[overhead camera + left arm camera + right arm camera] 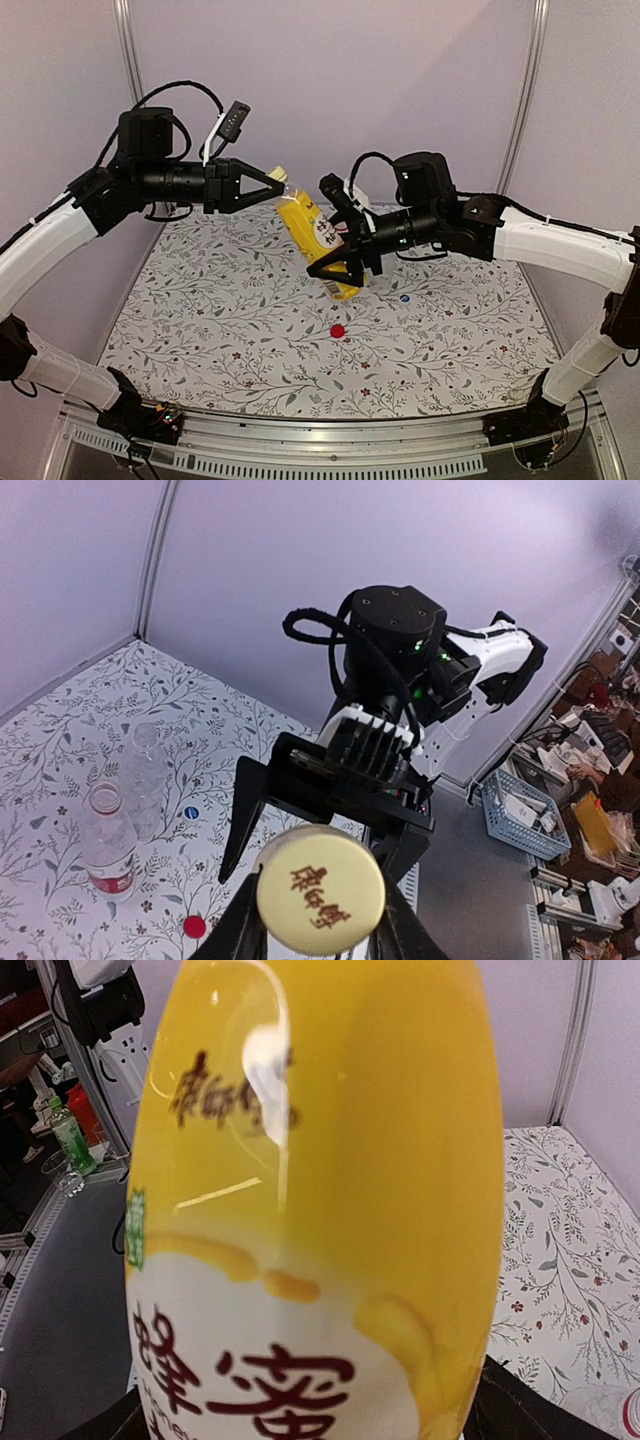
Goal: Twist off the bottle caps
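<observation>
Top external view: final unscrewing step, mid-air

Tilted above the centre of the floral-cloth table (200,330) hangs the yellow plastic bottle (312,228) w/ printed label, neck toward the left arm. The left gripper (280,186) is pressed together on the round yellow screw cap (320,895). The right gripper (338,278) straddles the bottle's lower body, jaws wide; can't tell if they press it. A small red cap (337,330) lies near table centre, and a blue-white cap (405,298) lies just right of centre. Left wrist view shows a clear red-labelled bottle (108,845) and a clear plain bottle (145,775) standing, apparently capless. Judged step: unscrewing the third, last cap. The next move prob. needs the right jaws firm on the body so the bottle can't spin while the left wrist turns the cap.
</observation>
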{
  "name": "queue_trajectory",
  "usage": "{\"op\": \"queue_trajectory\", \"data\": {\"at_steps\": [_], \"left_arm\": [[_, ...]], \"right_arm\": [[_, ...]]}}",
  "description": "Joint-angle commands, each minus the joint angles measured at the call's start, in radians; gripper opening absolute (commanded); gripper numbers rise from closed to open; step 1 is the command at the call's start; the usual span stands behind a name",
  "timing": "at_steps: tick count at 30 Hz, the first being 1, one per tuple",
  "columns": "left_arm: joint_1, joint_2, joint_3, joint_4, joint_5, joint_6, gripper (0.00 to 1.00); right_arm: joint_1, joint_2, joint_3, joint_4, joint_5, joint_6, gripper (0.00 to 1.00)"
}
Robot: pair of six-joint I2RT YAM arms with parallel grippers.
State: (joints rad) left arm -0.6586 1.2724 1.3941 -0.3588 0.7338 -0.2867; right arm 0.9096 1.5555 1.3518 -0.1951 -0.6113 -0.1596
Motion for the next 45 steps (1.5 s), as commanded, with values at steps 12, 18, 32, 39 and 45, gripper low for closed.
{"op": "queue_trajectory", "data": {"at_steps": [12,18,32,39,45], "left_arm": [[-0.022,-0.054,-0.101,0.137,-0.014,-0.042,0.00],[-0.021,-0.086,-0.135,0.163,-0.051,-0.032,0.10],[-0.021,-0.104,-0.181,0.256,-0.002,-0.018,0.89],[-0.029,-0.083,-0.187,0.342,0.073,-0.060,0.71],[-0.053,-0.058,-0.181,0.378,0.094,-0.062,0.58]], "right_arm": [[0.005,-0.030,-0.046,0.088,0.024,0.013,0.59],[0.005,-0.062,-0.070,0.090,0.034,0.006,0.54],[0.005,-0.122,-0.141,0.115,-0.069,-0.008,0.46],[0.005,-0.130,-0.153,0.120,-0.097,-0.008,0.46],[0.005,-0.129,-0.155,0.123,-0.094,-0.005,0.45]]}}
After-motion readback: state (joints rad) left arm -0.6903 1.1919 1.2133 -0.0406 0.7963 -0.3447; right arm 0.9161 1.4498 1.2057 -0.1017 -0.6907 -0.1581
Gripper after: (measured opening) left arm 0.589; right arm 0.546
